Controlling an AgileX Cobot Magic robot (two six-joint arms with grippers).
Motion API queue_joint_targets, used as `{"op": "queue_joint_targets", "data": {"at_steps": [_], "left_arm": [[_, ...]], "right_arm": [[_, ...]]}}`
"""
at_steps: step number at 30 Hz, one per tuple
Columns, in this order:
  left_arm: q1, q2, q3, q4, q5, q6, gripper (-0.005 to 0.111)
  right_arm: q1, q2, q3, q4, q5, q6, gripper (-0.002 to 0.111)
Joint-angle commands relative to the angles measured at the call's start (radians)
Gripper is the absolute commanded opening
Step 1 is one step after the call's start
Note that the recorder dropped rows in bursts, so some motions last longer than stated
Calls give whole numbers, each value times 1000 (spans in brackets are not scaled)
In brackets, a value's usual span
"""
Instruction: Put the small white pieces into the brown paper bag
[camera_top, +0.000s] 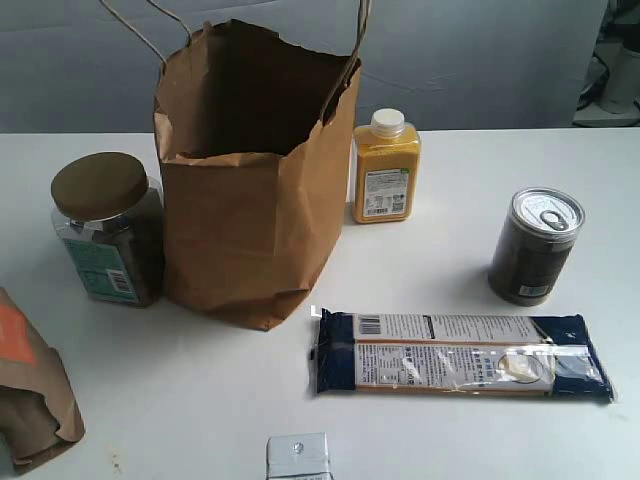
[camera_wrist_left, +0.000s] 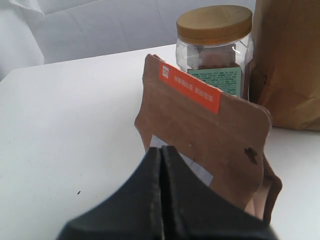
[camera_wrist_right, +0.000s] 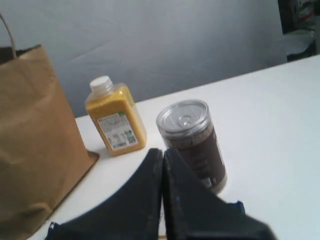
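Rim of the brown paper bag (camera_top: 250, 220) gapes ragged, while left gripper (camera_wrist_left: 161, 149) and right gripper (camera_wrist_right: 163, 151) sit pinched closed.

Your white table (camera_top: 200, 400) carries the brown paper bag (camera_top: 250, 230) upright, with the jar (camera_top: 105, 235) just beside it on the left and the yellow bottle (camera_top: 385, 175) near its right. You've got a can (camera_top: 535, 245) standing far right, a blue packet (camera_top: 460, 355) lying flat in front, a smaller bag (camera_top: 30, 390) at the left edge and a white box (camera_top: 298, 457) at the near edge.
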Motion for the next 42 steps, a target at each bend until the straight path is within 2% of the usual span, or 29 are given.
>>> {"op": "queue_joint_targets", "data": {"at_steps": [1, 3, 7, 12, 18, 42], "left_arm": [[-4, -3, 3, -9, -8, -2, 0], [-4, -3, 3, -9, -8, -2, 0], [-4, -3, 3, -9, -12, -2, 0], [-4, -3, 3, -9, -10, -2, 0], [-4, -3, 3, -9, -10, -2, 0], [-4, -3, 3, -9, -10, -2, 0]], "right_arm": [[-38, -162, 10, -33, 76, -22, 0], [-54, -207, 10, -53, 134, -22, 0], [-63, -207, 10, -82, 137, -16, 0], [-63, -207, 10, 23, 113, -208, 0], [-63, -207, 10, 66, 112, -273, 0], [-85, -207, 10, 80, 108, -260, 0]]}}
